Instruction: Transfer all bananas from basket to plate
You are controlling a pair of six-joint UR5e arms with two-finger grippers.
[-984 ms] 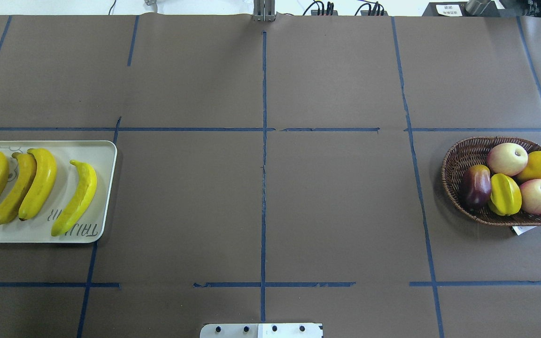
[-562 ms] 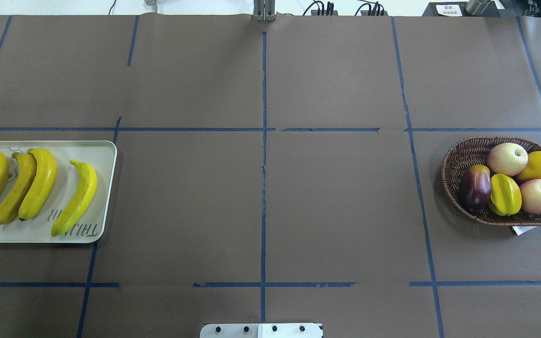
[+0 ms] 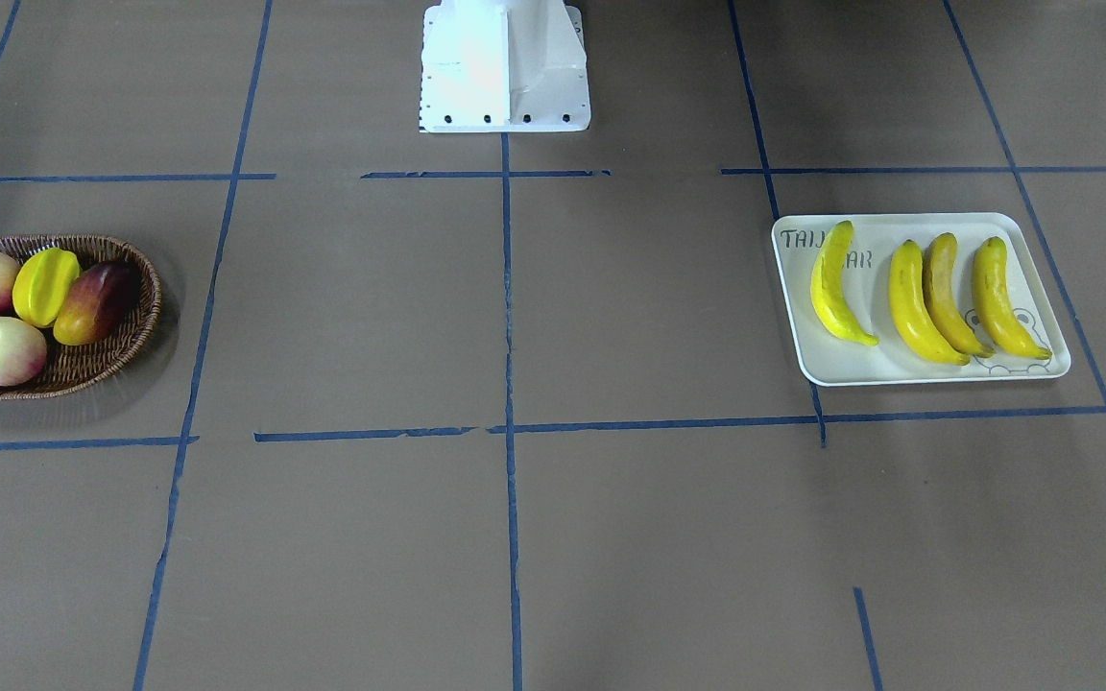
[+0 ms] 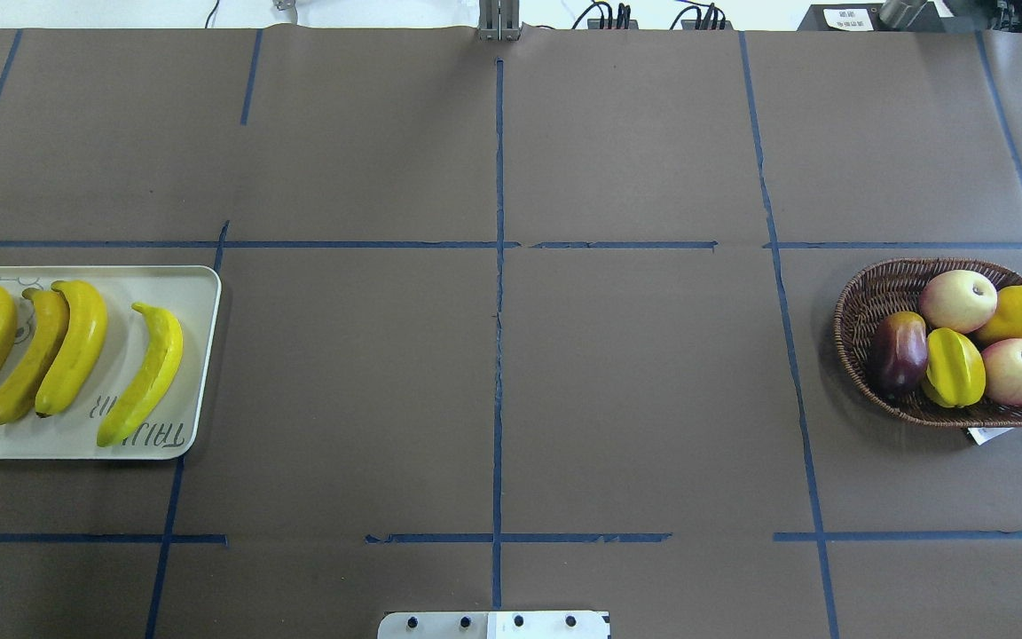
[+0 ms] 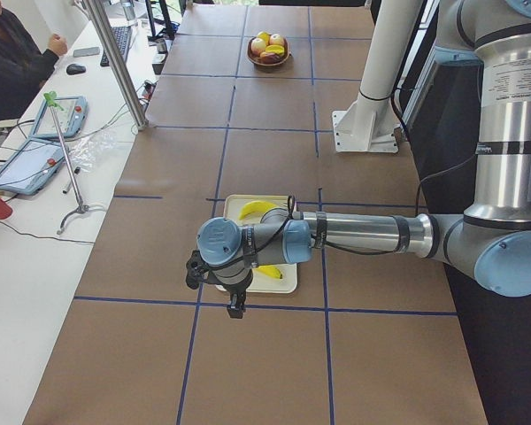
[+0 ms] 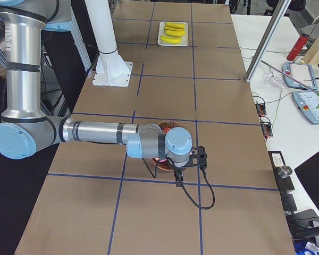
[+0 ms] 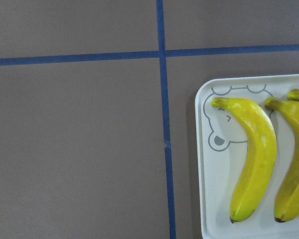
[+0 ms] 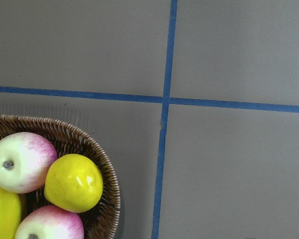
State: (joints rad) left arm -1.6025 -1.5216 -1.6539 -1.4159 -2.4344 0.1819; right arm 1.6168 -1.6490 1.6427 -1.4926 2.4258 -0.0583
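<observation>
Several yellow bananas point(image 4: 74, 346) lie side by side on the cream plate point(image 4: 200, 284) at the table's left; one has a brownish side point(image 3: 945, 288). The wrist view shows two of them point(image 7: 254, 154) on the plate's bear corner point(image 7: 202, 149). The wicker basket point(image 4: 866, 293) at the right holds no banana. My left gripper point(image 5: 236, 305) hangs beyond the plate's outer end and my right gripper point(image 6: 178, 180) beyond the basket's outer side. Both show only in the side views, so I cannot tell whether they are open or shut.
The basket holds two pink-white apples point(image 4: 957, 300), a starfruit point(image 4: 955, 366), a dark purple fruit point(image 4: 900, 351) and a round yellow fruit point(image 8: 72, 181). The robot's white base point(image 3: 505, 67) stands at the table's near middle. A person point(image 5: 9, 53) and tablets point(image 6: 308, 103) are at the side desk.
</observation>
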